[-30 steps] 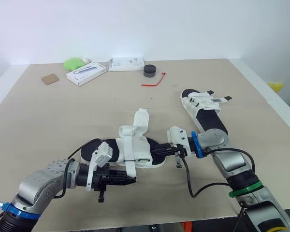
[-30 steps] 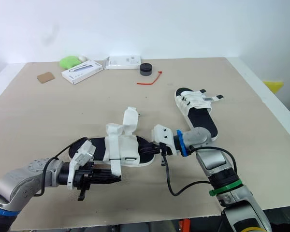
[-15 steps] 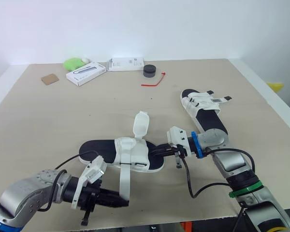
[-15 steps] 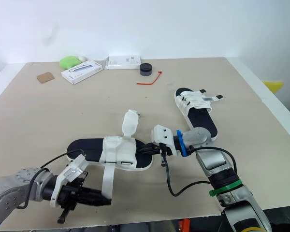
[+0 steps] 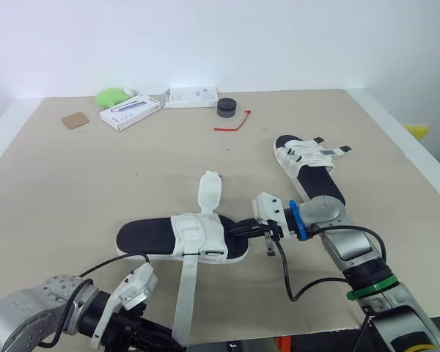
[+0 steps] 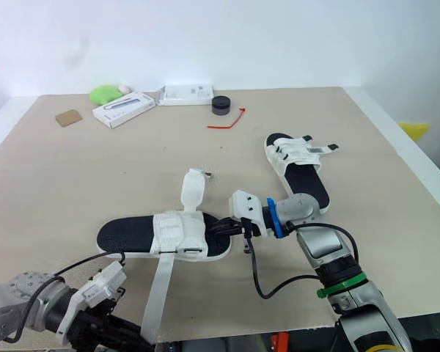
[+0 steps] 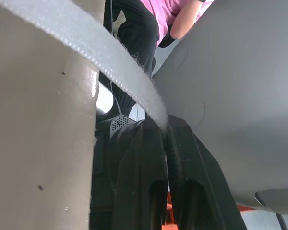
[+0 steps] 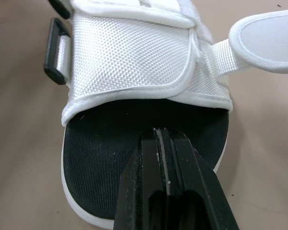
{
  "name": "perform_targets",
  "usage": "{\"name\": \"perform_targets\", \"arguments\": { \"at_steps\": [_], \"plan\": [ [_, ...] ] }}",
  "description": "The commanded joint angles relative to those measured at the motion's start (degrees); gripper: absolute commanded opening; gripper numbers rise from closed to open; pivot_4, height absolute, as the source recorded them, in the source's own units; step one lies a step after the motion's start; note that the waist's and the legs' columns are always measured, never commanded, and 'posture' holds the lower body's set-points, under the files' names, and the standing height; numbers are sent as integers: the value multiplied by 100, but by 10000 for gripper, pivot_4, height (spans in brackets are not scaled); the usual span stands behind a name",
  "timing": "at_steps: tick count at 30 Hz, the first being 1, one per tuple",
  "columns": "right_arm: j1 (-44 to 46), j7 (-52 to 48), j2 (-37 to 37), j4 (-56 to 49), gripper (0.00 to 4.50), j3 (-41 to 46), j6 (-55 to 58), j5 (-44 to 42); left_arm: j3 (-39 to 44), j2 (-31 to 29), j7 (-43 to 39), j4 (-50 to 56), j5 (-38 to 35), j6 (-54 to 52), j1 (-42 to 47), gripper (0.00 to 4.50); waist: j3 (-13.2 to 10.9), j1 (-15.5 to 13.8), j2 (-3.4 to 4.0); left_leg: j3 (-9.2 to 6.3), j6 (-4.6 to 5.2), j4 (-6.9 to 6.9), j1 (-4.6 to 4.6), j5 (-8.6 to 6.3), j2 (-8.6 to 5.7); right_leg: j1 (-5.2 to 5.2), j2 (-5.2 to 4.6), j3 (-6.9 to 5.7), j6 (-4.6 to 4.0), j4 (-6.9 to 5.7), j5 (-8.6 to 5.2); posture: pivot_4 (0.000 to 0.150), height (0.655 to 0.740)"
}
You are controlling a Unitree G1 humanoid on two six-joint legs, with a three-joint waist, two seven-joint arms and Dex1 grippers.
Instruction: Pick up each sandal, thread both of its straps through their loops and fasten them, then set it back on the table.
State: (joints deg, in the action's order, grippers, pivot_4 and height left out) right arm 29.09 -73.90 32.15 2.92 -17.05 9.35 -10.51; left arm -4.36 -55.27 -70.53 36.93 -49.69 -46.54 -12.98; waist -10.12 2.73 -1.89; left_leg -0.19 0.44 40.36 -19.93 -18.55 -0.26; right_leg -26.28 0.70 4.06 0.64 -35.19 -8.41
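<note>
A black-soled sandal (image 5: 150, 237) with a white upper (image 5: 198, 235) lies flat mid-table. Its long white strap (image 5: 185, 293) runs from the upper to the table's front edge, where my left gripper (image 5: 172, 339) is shut on its end; the left wrist view shows the strap (image 7: 86, 62) pinched between the fingers (image 7: 144, 158). The other strap (image 5: 209, 193) stands up behind the upper. My right gripper (image 5: 235, 230) is shut and empty over the sole's right end, seen close in the right wrist view (image 8: 164, 158). A second sandal (image 5: 308, 169) lies to the right.
Along the far edge sit a green object (image 5: 111, 96), two white boxes (image 5: 130, 112) (image 5: 193, 96), a black round object (image 5: 226, 108), a red cord (image 5: 233, 123) and a brown card (image 5: 76, 120). A person in pink (image 7: 170, 14) shows past the table.
My left gripper has drawn back to the table's front edge, pulling the strap out long and straight. The sandal has settled flat and slid a little left. The right gripper holds still.
</note>
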Motion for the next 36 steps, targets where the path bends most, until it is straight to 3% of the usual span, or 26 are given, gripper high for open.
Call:
{"name": "perform_targets", "arguments": {
  "at_steps": [1,9,12,14,16,22,27,36],
  "plan": [
    [20,-26,26,-122,0,31,-52,-36,90,-79,-113,149,109,271,-167,569,0,-1,0,0,0,0,0,0,0,0,0,0,0,0,0,1500,7400],
    [-39,-31,17,-322,0,-10,125,-147,70,2,-274,-160,1277,1841,-593,569,0,0,0,19,0,-3,3,0,1,0,0,1,-7,0,-4,1500,7400],
    [-89,-31,40,-344,0,-12,105,-122,170,120,-419,-332,1847,2876,-638,9190,0,-1,0,24,0,-3,3,0,1,0,0,0,-8,0,-5,1500,7400],
    [-86,-40,48,-336,0,-7,105,-118,308,173,-460,-433,1864,3116,-680,17333,0,0,0,29,0,-3,5,0,2,1,0,2,-9,0,-5,1500,7400],
    [-73,-51,55,-309,0,-2,92,-114,402,209,-494,-536,1886,3336,-680,22216,0,0,0,30,0,-3,5,0,2,0,0,2,-8,0,-4,1500,7400],
    [-95,-76,71,-319,0,-14,94,-121,757,480,-341,-712,2020,4053,-231,22216,0,-3,0,30,1,-3,6,-1,3,1,0,2,-6,0,-3,1500,7400],
    [-88,-98,77,-288,0,-17,72,-120,657,566,-525,-914,2649,5240,215,22216,0,-3,0,31,1,-3,10,-1,2,6,-1,3,5,0,4,1500,7400],
    [-88,-109,75,-271,0,-15,51,-107,213,1065,-622,-1990,3767,8859,1259,22216,2,-11,-3,37,5,-3,13,-3,1,10,-6,5,16,2,12,1500,7400]
  ]
}}
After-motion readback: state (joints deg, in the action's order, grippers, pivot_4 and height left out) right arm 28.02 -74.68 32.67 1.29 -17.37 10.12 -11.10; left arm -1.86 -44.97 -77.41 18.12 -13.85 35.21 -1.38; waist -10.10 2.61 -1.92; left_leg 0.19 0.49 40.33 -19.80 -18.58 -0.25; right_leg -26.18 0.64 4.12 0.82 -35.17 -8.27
